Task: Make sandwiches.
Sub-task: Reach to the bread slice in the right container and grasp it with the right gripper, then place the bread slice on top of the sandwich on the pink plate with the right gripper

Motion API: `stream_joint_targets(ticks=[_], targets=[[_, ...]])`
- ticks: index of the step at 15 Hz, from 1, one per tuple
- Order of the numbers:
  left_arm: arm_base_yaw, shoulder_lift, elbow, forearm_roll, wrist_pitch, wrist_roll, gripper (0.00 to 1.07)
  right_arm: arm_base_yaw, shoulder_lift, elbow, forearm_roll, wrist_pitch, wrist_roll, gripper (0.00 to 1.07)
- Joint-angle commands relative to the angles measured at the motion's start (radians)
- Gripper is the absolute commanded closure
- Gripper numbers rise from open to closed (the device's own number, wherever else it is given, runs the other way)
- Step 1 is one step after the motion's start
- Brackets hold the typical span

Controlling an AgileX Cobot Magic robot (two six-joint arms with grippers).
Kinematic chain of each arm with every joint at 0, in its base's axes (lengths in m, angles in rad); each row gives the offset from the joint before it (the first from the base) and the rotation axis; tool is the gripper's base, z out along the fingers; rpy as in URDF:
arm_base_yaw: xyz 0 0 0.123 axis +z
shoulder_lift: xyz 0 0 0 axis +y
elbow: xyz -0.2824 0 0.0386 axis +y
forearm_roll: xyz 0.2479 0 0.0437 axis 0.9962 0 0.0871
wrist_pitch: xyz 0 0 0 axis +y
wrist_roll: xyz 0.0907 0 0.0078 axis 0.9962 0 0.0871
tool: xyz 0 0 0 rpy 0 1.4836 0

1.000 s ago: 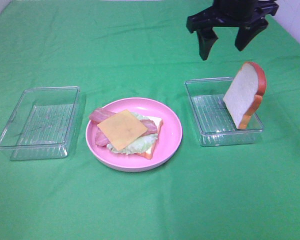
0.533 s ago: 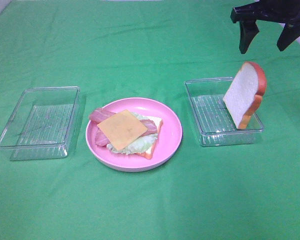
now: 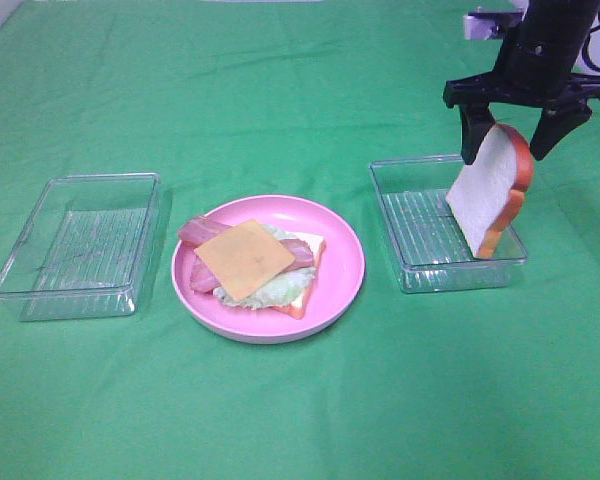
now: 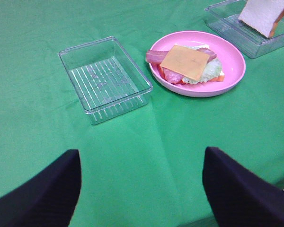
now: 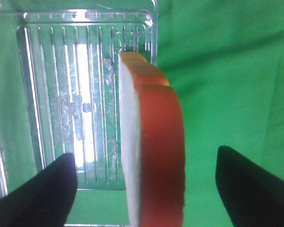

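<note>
Right tool [image 3: 526,130] spread wide, straddling the top of the upright bread slice [image 3: 488,190], which leans on the right tray [image 3: 412,225]; an off-centre closing could tip it. Left tool [image 4: 141,189] released, above the desk [image 4: 38,118]

A pink plate [image 3: 345,280] sits between two clear trays [image 3: 75,245] [image 3: 420,250] on green cloth [image 3: 280,90].

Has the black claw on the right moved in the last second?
Yes. The right claw came down and rightward, now open astride the white bread slice leaning in the clear plastic tray.
</note>
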Motion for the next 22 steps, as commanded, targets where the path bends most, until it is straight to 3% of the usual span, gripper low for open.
stream_joint_targets(ticks=[1, 4, 8, 10, 13, 19, 20, 22], targets=[[0.002, -0.008, 0.005, -0.006, -0.011, 0.002, 0.37, -0.004, 0.036, 0.003, -0.03, 0.067, -0.016, 0.35], [0.002, -0.008, 0.005, -0.006, -0.011, 0.002, 0.37, -0.004, 0.036, 0.003, -0.03, 0.072, -0.015, 0.74], [0.002, -0.008, 0.005, -0.006, -0.011, 0.002, 0.37, -0.004, 0.022, 0.003, -0.024, 0.072, -0.013, 1.07], [0.002, -0.008, 0.005, -0.006, -0.011, 0.002, 0.37, -0.004, -0.019, 0.002, -0.019, 0.07, -0.013, 1.07], [0.002, -0.008, 0.005, -0.006, -0.011, 0.002, 0.37, -0.003, -0.112, 0.002, 0.116, 0.068, -0.055, 1.07], [0.002, -0.008, 0.005, -0.006, -0.011, 0.002, 0.37, -0.001, -0.151, 0.029, 0.538, 0.058, -0.237, 1.07], [0.002, -0.008, 0.005, -0.006, -0.011, 0.002, 0.37, 0.0, -0.151, 0.107, 0.708, 0.022, -0.3, 1.07], [0.002, -0.008, 0.005, -0.006, -0.011, 0.002, 0.37, 0.011, -0.151, 0.187, 0.832, -0.01, -0.342, 1.07]])
